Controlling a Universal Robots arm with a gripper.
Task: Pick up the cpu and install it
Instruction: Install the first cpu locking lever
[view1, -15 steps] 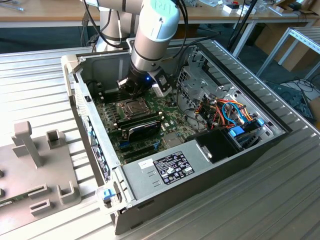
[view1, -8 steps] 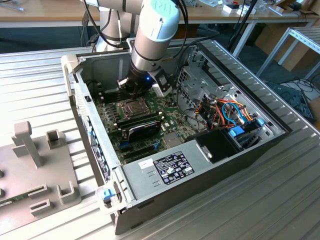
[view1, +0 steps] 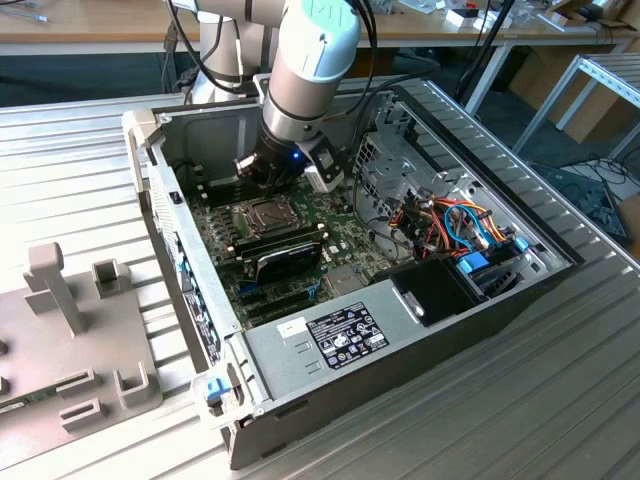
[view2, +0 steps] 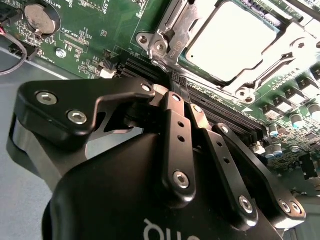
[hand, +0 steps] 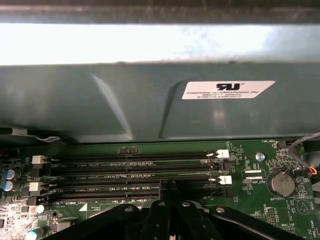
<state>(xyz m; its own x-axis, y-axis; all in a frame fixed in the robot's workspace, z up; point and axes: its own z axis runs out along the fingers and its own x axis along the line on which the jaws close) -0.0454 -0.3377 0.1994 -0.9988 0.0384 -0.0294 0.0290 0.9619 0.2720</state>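
A robot arm (view1: 300, 70) reaches down into an open computer case (view1: 400, 330) on a ribbed metal table (view1: 560, 400), its gripper (view1: 262, 172) low over the green motherboard (view1: 340, 235) near the case's far wall. In the exterior view the gripper sits at about 12 o'clock from the socket frame (view1: 262, 216), just beside it. The cpu (view2: 230, 42), a pale silver square, lies seated inside that frame in the second wrist view, at roughly 1 o'clock from the black fingers (view2: 179, 150), with the frame's metal bars across its edges. The fingers stand close together with nothing seen between them, their tips over the long black memory slots (hand: 135, 175). In the first wrist view those slots run side by side below the grey case wall (hand: 125, 105), and a round coin battery (hand: 281, 183) sits at about 3 o'clock from them. In the exterior view a black module (view1: 285, 256) lies at 6 o'clock from the socket, and coloured cables (view1: 460, 225) bunch at 3 o'clock. A grey fixture (view1: 75, 330) rests on the table at 9 o'clock from the case.
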